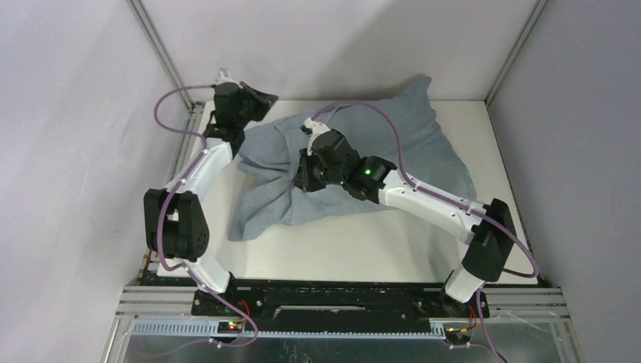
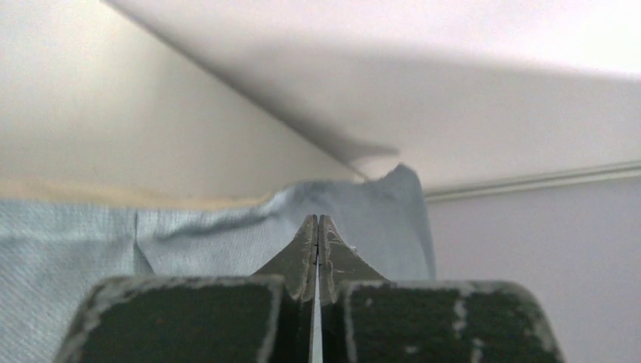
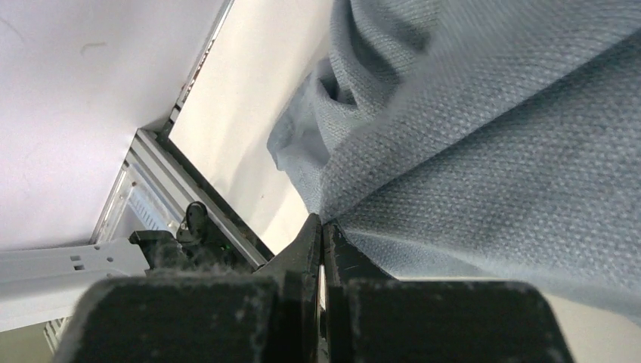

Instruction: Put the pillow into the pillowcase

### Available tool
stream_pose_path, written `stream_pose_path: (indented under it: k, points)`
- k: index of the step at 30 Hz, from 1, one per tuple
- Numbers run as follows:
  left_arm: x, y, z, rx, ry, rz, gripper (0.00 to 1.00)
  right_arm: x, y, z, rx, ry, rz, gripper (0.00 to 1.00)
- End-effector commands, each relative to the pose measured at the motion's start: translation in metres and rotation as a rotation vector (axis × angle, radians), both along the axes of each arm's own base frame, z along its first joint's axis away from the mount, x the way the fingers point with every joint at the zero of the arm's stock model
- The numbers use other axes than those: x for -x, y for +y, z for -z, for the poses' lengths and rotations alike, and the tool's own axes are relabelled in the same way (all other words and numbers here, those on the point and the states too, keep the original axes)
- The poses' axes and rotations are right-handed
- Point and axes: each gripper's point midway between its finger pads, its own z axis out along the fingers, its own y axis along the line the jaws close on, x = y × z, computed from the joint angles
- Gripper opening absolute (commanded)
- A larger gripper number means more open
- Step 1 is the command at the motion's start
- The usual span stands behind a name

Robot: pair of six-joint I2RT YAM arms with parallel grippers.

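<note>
The right gripper (image 3: pixel 320 221) is clenched on a fold of the pillowcase (image 1: pixel 412 144) at mid-frame; the left gripper (image 2: pixel 317 219) is pressed shut by its upper-left edge, cloth between not discernible; no pillow is seen bare, so it is judged sheathed, and the slack mouth needs drawing closed.

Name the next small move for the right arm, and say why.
Probably open the right pincer, letting go of its pinched fold. It is shut on the pillowcase's bunched middle. The cloth looks plump at the far right and limp and flat at the near left, and no pillow shows outside it. A release should reveal how slack the limp end is.
</note>
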Motion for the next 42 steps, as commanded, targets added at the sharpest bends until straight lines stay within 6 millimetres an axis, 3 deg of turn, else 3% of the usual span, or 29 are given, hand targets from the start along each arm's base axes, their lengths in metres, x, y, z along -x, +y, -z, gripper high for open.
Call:
stream_pose_path:
  k: [1, 3, 6, 8, 11, 14, 17, 21, 26, 28, 31, 32, 35, 38, 42]
  points:
    - [-0.019, 0.036, -0.035, -0.074, -0.098, -0.056, 0.0, 0.006, 0.027, 0.017, 0.002, 0.039, -0.081, 0.0]
    - [-0.025, 0.044, -0.027, -0.1, -0.09, -0.051, 0.0, 0.004, 0.037, 0.034, 0.017, 0.07, -0.095, 0.0]
    - [-0.038, 0.041, -0.007, -0.138, -0.061, 0.008, 0.0, 0.002, 0.049, 0.057, 0.042, 0.111, -0.114, 0.01]
    - [-0.041, 0.036, 0.002, -0.148, -0.057, 0.047, 0.0, 0.003, 0.053, 0.055, 0.05, 0.116, -0.13, 0.21]
    - [-0.041, 0.032, -0.001, -0.163, -0.072, 0.078, 0.0, 0.006, 0.052, 0.037, 0.059, 0.065, -0.14, 0.54]
    - [-0.036, 0.034, -0.02, -0.194, -0.101, 0.08, 0.03, 0.009, 0.043, 0.011, 0.05, 0.023, -0.141, 0.66]
    - [-0.021, 0.032, -0.04, -0.226, -0.111, 0.096, 0.2, 0.011, 0.028, -0.022, 0.022, -0.026, -0.127, 0.79]
    - [0.008, 0.023, -0.061, -0.296, -0.127, 0.121, 0.45, 0.007, -0.004, -0.057, -0.006, -0.081, -0.075, 0.82]
    - [0.053, 0.004, -0.063, -0.342, -0.132, 0.161, 0.61, -0.006, -0.057, -0.069, -0.025, -0.107, 0.043, 0.83]
    - [0.073, -0.004, -0.057, -0.366, -0.125, 0.181, 0.67, -0.009, -0.078, -0.073, -0.038, -0.12, 0.092, 0.84]
    - [0.1, -0.016, -0.042, -0.415, -0.104, 0.211, 0.94, -0.011, -0.11, -0.073, -0.039, -0.138, 0.159, 0.86]
    - [0.108, -0.016, -0.031, -0.439, -0.079, 0.216, 0.99, -0.01, -0.119, -0.072, -0.036, -0.143, 0.173, 0.86]
    - [0.12, -0.016, -0.005, -0.434, -0.031, 0.211, 1.0, -0.007, -0.141, -0.067, -0.018, -0.16, 0.222, 0.87]
    - [0.12, -0.014, 0.014, -0.409, 0.019, 0.184, 1.0, 0.0, -0.154, -0.059, -0.003, -0.157, 0.239, 0.87]
    - [0.108, -0.014, 0.022, -0.347, 0.029, 0.142, 1.0, 0.007, -0.161, -0.051, 0.001, -0.146, 0.241, 0.87]
